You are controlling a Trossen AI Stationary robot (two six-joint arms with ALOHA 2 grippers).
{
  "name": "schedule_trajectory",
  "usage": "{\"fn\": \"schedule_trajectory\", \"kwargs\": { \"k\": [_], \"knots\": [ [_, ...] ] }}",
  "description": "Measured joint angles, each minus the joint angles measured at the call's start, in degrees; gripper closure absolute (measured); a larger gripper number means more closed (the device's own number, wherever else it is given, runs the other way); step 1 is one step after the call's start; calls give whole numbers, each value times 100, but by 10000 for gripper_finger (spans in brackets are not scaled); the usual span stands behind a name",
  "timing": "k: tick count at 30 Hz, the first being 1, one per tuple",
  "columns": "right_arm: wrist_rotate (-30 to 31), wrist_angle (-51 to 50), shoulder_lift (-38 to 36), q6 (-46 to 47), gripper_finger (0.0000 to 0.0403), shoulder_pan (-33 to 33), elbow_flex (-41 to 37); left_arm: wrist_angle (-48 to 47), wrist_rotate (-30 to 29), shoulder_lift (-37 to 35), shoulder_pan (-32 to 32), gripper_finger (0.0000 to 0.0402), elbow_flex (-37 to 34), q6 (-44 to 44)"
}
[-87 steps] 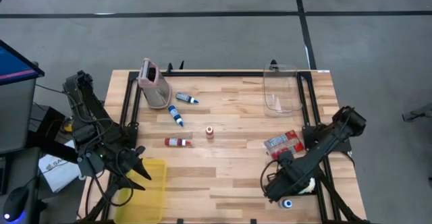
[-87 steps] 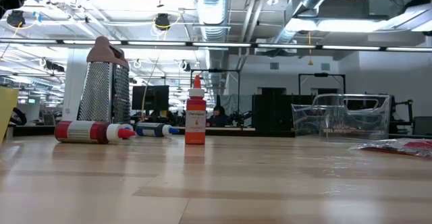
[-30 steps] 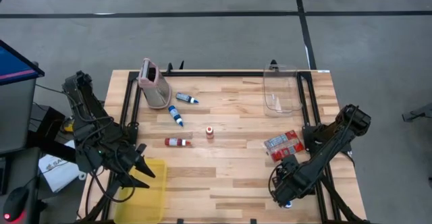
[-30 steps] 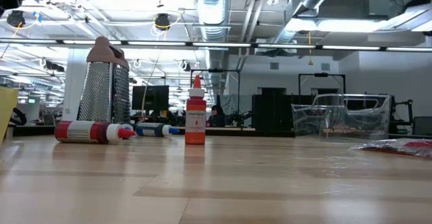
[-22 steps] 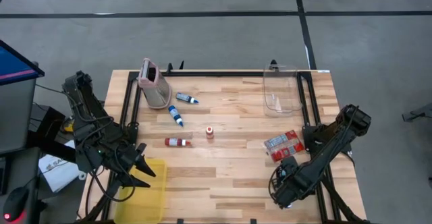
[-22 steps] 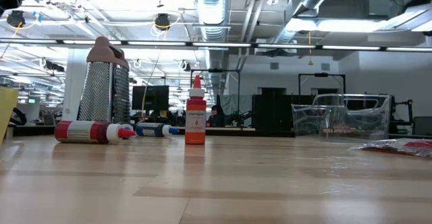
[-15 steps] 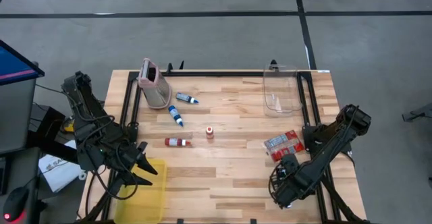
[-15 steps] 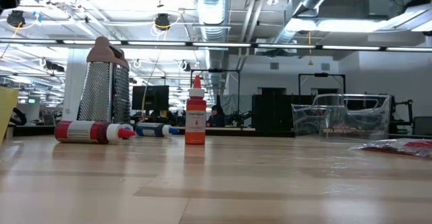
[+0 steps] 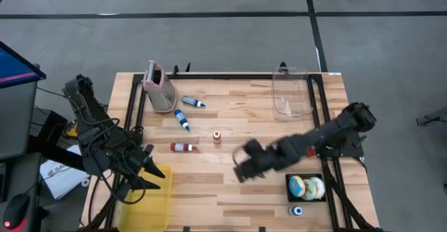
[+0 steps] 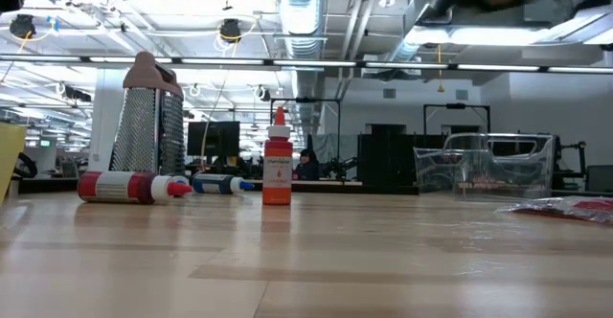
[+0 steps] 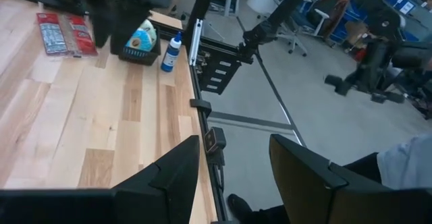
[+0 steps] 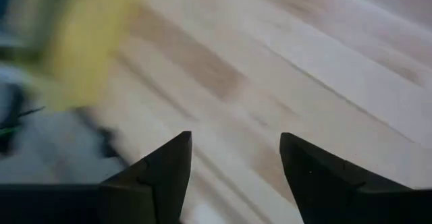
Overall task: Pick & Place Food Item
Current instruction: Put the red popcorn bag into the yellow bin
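A wooden table (image 9: 230, 190) shows in the overhead view: the right gripper (image 9: 241, 163) hangs over its middle, while the food item (image 9: 306, 186), donuts in a small tray, sits at about four o'clock. The left gripper (image 9: 150, 170) waits at eight o'clock beside a yellow bin (image 9: 155, 200). Right wrist view shows its fingers (image 12: 158, 173) parted, holding nothing; left wrist view likewise. Judging so, the reach precedes pickup; next comes swinging toward the donuts.

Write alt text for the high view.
From above, the right pincer reaches open and empty over the wooden table, beside a small tray of food. The left pincer hovers open over a yellow bin; bottles and a grater lie beyond.
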Motion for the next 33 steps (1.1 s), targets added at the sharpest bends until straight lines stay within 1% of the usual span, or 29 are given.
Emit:
{"fn": "schedule_trajectory", "kwargs": {
  "k": [1,2,3,5,7,10,13,15,19,21,24,28,33],
  "knots": [
    [-221,268,0,-256,186,-172,-13,11,0,0,0,225,0,1],
    [-419,305,0,-340,188,-320,-15,34,17,0,-2,225,0,1],
    [-588,83,-1,-288,191,-447,-17,61,32,0,-2,225,0,14],
    [-873,-757,-1,-49,202,-654,-35,117,33,0,-5,225,0,95],
    [-890,-1614,24,69,215,-777,-41,133,32,0,-7,225,0,110],
    [-862,-2423,235,189,235,-832,-43,136,30,0,-7,225,0,253],
    [-913,-2866,564,124,249,-781,-37,183,27,0,-7,225,0,354],
    [-914,-3171,812,25,251,-679,-39,216,26,0,-7,225,0,392],
    [-916,-3437,1364,0,239,-457,-39,255,26,-2,4,225,0,382],
    [-908,-3547,1592,203,226,-372,-37,277,15,0,4,225,0,363],
    [-699,-3595,1948,542,203,-284,-39,373,8,-1,4,225,0,275],
    [-456,-3634,2399,753,178,-236,-37,465,-7,0,4,225,0,213],
    [-291,-3803,2799,771,168,-194,-14,491,-4,-1,72,225,0,-58]
  ]
}}
